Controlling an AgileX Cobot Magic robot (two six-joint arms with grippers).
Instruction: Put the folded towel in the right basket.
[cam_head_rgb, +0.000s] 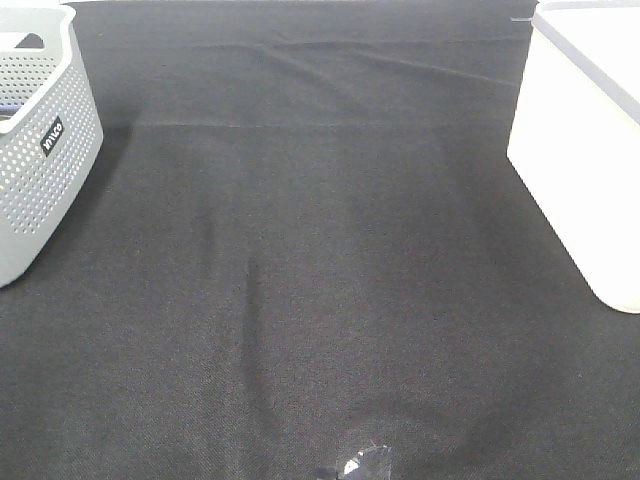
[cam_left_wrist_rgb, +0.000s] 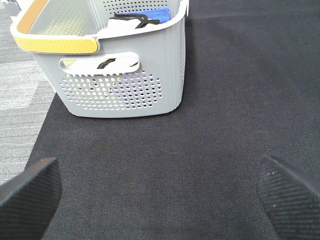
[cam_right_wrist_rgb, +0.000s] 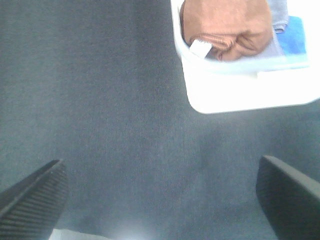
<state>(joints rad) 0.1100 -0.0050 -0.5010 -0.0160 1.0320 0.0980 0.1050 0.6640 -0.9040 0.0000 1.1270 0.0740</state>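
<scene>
A folded brown towel (cam_right_wrist_rgb: 227, 25) with a white label lies inside the white right basket (cam_right_wrist_rgb: 240, 90), on top of blue cloth. That basket stands at the right edge of the overhead view (cam_head_rgb: 580, 150); its inside does not show there. My right gripper (cam_right_wrist_rgb: 160, 200) is open and empty over the dark cloth, some way short of the basket. My left gripper (cam_left_wrist_rgb: 160, 200) is open and empty, facing the grey perforated left basket (cam_left_wrist_rgb: 120, 85). Neither arm shows in the overhead view.
The grey basket (cam_head_rgb: 40, 150) stands at the left edge of the black tablecloth (cam_head_rgb: 300, 280). It holds blue and black-and-white items (cam_left_wrist_rgb: 135, 17) and has a yellow handle (cam_left_wrist_rgb: 55, 42). Grey floor (cam_left_wrist_rgb: 20, 95) lies beyond the cloth's edge.
</scene>
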